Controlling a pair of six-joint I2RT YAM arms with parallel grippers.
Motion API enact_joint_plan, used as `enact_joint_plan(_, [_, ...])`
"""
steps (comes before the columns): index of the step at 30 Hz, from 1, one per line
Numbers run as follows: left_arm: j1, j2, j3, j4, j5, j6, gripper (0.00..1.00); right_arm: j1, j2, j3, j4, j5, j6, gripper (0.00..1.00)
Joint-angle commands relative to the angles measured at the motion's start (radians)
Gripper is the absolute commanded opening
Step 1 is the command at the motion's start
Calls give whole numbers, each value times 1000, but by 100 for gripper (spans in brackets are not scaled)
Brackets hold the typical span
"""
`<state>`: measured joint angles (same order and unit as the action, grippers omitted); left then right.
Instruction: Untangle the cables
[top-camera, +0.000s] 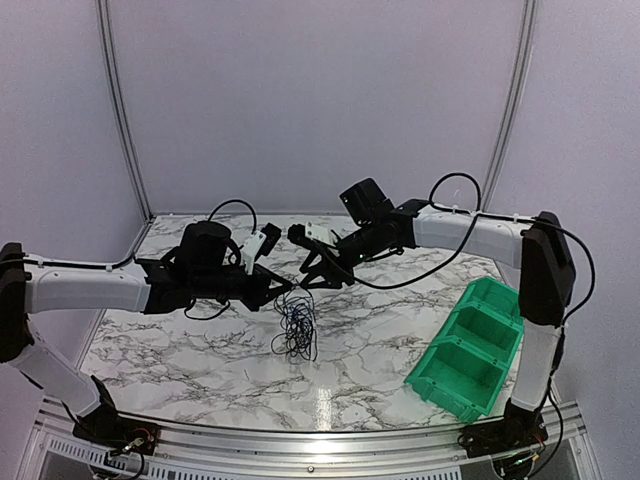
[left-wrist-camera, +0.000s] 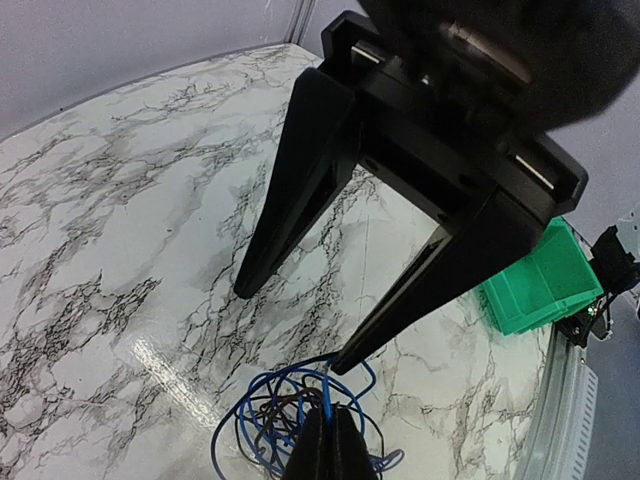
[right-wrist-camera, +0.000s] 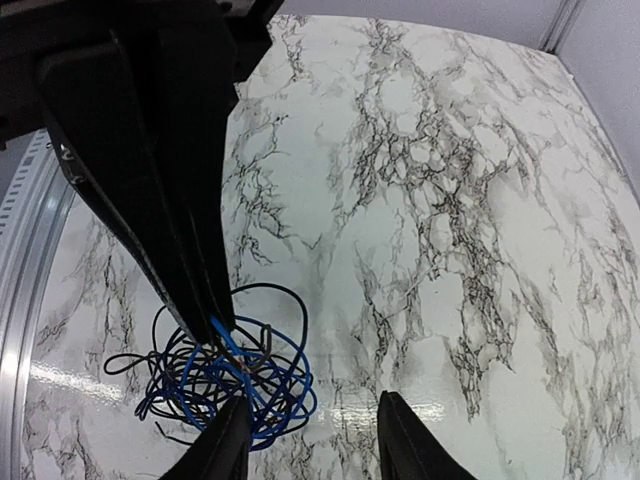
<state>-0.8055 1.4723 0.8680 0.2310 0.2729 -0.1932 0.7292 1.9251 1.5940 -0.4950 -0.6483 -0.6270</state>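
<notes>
**Left pincer (left-wrist-camera: 325, 452) nips blue strand above marble top**

Left pincer, mine, reaches in from the left with its two tapered black fingers pressed together to a point. A thin blue strand of the cables (right-wrist-camera: 250, 380) is caught between the tips, and the strand runs down from them into the bundle. The cables form a small loose coil of very fine, glossy wires, blue loops mixed with black. The coil hangs from my grip and spreads out below, near the middle of the table (right-wrist-camera: 450, 200) and slightly toward its near edge. The tabletop is smooth white marble with grey-black veins, and it is shiny enough to throw back the overhead light.

Just right of the coil, my right pincer (right-wrist-camera: 315, 400) stands partly open. Its matt black, wedge-shaped fingers are spread apart, and I can see nothing gripped between them. From its own wrist camera, one finger sits at the edge of the blue loops. I cannot tell whether that finger touches them.

Further right, well apart from the wires, a green plastic bin (top-camera: 445, 390) with open compartments lies on the marble at an angle.
</notes>
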Motion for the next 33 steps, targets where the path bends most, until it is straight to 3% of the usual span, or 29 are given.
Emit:
enact_joint_plan(1, [-4,-4,22,17,25,19,0,-1,-6,38,-30,-63,-41,45])
enact_joint_plan(11, [-11,7,31,32,44,18,0,2,16,17,-21,-169,-23,45])
enact_joint_plan(19, [-14,2,30,37,54,13,0,1,28,9,-3,-182,-8,28])
enact_joint_plan(33, [-12,-2,32,42,55,12,0,1,56,19,-6,-178,14,25])
